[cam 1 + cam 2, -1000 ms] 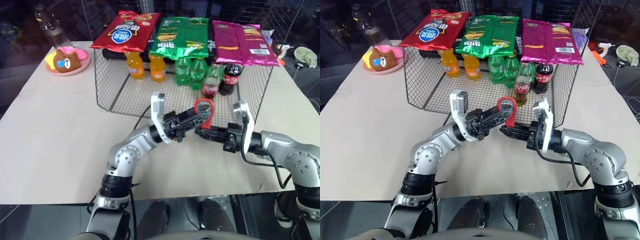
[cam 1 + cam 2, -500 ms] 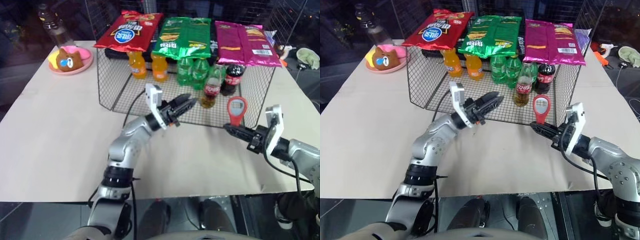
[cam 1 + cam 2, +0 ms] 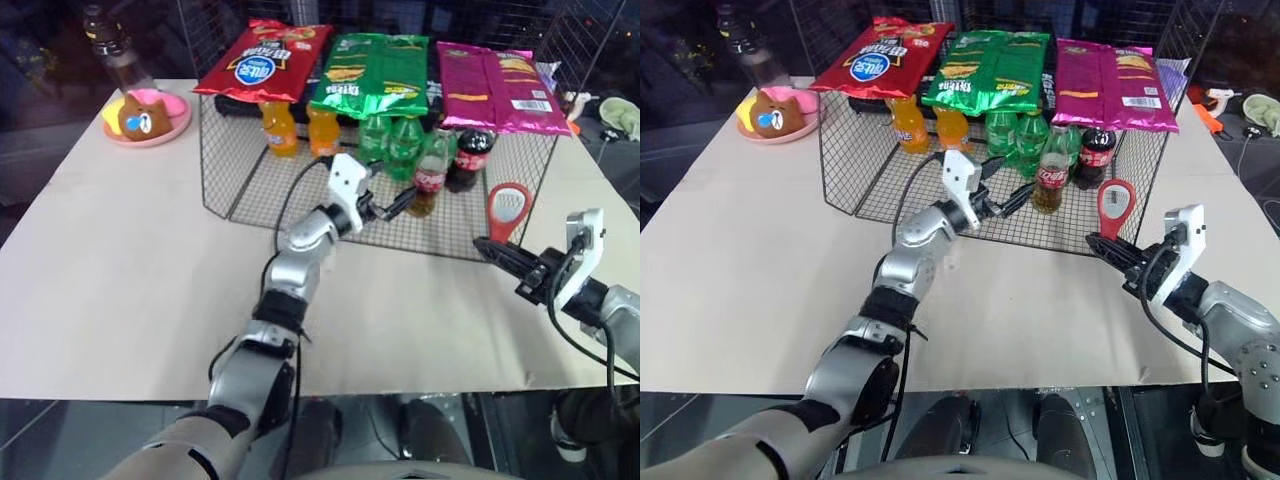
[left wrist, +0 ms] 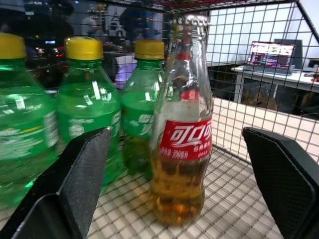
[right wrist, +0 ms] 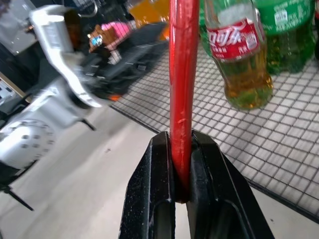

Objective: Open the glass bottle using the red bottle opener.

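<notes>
Item one: my left claw [image 3: 405,199], fingers [image 4: 82,172] spread wide apart, reaching into the wire basket [image 3: 245,180] with nothing between them; the glass bottle [image 4: 182,134] stands upright on the basket's mesh floor straight ahead of the gap, cap on, amber liquid in its lower part, red label with white script. Item two: my right claw [image 3: 490,245], pressed together on the narrow handle of the red bottle opener [image 3: 508,208], which stands ring end up, outside the basket's near right corner, above the surface [image 3: 120,260]. Item three: green plastic bottles [image 4: 87,107] with yellow caps, just beside the glass bottle. Item four: a dark cola bottle [image 3: 470,155] on the glass bottle's other side, and two orange drink bottles [image 3: 278,128] further left in the basket. Item five: three snack bags [image 3: 372,75], red, green and magenta, lying across the basket's top. Item six: a pink plate [image 3: 150,128] bearing a brown bear figure, at the surface's far left corner.
</notes>
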`<state>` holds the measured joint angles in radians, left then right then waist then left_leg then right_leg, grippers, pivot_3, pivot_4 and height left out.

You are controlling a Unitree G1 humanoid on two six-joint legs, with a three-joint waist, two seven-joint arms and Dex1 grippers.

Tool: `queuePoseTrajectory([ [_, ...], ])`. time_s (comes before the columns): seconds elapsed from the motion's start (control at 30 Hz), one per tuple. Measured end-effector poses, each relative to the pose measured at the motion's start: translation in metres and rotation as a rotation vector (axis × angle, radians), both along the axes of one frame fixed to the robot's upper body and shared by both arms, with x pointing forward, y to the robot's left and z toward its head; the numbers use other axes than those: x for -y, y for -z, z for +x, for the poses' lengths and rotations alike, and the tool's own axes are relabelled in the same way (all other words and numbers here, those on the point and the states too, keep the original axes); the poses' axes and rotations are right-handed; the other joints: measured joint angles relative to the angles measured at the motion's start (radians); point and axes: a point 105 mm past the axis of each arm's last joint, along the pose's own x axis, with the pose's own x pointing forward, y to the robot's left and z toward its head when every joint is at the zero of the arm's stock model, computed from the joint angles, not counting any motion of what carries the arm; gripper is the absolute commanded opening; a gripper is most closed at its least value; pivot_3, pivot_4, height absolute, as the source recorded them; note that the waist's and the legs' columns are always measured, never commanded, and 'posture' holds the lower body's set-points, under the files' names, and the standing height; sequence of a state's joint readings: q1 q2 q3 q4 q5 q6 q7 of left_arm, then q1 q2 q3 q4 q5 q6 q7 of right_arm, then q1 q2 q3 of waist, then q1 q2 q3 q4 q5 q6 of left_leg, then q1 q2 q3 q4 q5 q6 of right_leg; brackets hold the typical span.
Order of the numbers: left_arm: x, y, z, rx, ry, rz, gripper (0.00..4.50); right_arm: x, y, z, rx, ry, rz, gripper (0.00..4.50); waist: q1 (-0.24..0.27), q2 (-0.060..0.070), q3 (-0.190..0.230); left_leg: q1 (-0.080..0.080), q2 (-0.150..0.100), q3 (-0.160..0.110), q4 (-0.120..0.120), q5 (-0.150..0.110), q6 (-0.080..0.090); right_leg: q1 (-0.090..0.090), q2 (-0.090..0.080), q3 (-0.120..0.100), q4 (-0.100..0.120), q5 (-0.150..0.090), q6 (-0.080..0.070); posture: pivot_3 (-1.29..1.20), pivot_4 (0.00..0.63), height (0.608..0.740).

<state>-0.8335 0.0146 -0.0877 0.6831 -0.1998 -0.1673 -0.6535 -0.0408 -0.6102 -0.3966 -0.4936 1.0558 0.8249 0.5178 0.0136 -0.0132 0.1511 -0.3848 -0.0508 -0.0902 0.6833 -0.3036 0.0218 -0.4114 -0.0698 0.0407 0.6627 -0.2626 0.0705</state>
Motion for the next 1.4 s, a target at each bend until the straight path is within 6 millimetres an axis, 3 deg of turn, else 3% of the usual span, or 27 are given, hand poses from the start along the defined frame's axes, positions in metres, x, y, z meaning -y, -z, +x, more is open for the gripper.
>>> queuePoseTrajectory([
  [0.17, 0.018, 0.007, 0.009, -0.032, 0.020, 0.033, 4.46, -0.004, -0.007, -0.005, 0.085, 0.013, -0.066, 0.00, -0.002, 0.000, 0.000, 0.000, 0.000, 0.000, 0.000, 0.000, 0.000, 0.000, 0.000, 0.000, 0.000, 0.000, 0.000, 0.00, 0.150, 0.740],
  [0.3, 0.025, 0.003, 0.015, -0.042, 0.017, 0.044, 4.46, -0.006, 0.003, -0.009, 0.073, 0.025, -0.101, 0.00, -0.003, 0.000, 0.000, 0.000, 0.000, 0.000, 0.000, 0.000, 0.000, 0.000, 0.000, 0.000, 0.000, 0.000, 0.000, 0.00, 0.150, 0.740],
  [0.53, 0.030, 0.005, 0.025, -0.063, -0.023, 0.112, 4.46, -0.014, 0.007, -0.013, 0.072, 0.028, -0.084, 0.00, -0.003, 0.000, 0.000, 0.000, -0.002, 0.000, 0.000, 0.000, 0.000, 0.000, 0.000, 0.000, 0.001, 0.000, 0.000, 0.00, 0.150, 0.740],
  [1.13, 0.050, -0.010, 0.033, -0.084, -0.113, 0.123, 4.46, -0.013, 0.010, -0.013, 0.065, 0.074, -0.085, 0.00, -0.003, -0.001, 0.000, 0.000, -0.003, 0.000, 0.000, 0.000, 0.000, 0.000, 0.000, 0.000, 0.001, 0.000, 0.000, 0.00, 0.150, 0.740],
  [1.37, 0.057, -0.002, 0.031, -0.132, -0.129, 0.129, 4.46, -0.013, 0.011, -0.016, 0.061, 0.085, -0.090, 0.00, -0.002, -0.001, 0.000, 0.000, -0.003, 0.000, 0.001, 0.000, 0.000, 0.000, 0.000, 0.000, 0.001, 0.000, 0.000, 0.00, 0.150, 0.740],
  [1.4, 0.057, -0.002, 0.031, -0.133, -0.130, 0.129, 3.94, -0.013, 0.012, -0.016, 0.058, 0.087, -0.090, 0.00, -0.002, -0.001, 0.000, 0.000, -0.003, 0.000, 0.001, 0.000, 0.000, 0.000, 0.000, 0.000, 0.001, 0.000, 0.000, 0.00, 0.150, 0.740],
])
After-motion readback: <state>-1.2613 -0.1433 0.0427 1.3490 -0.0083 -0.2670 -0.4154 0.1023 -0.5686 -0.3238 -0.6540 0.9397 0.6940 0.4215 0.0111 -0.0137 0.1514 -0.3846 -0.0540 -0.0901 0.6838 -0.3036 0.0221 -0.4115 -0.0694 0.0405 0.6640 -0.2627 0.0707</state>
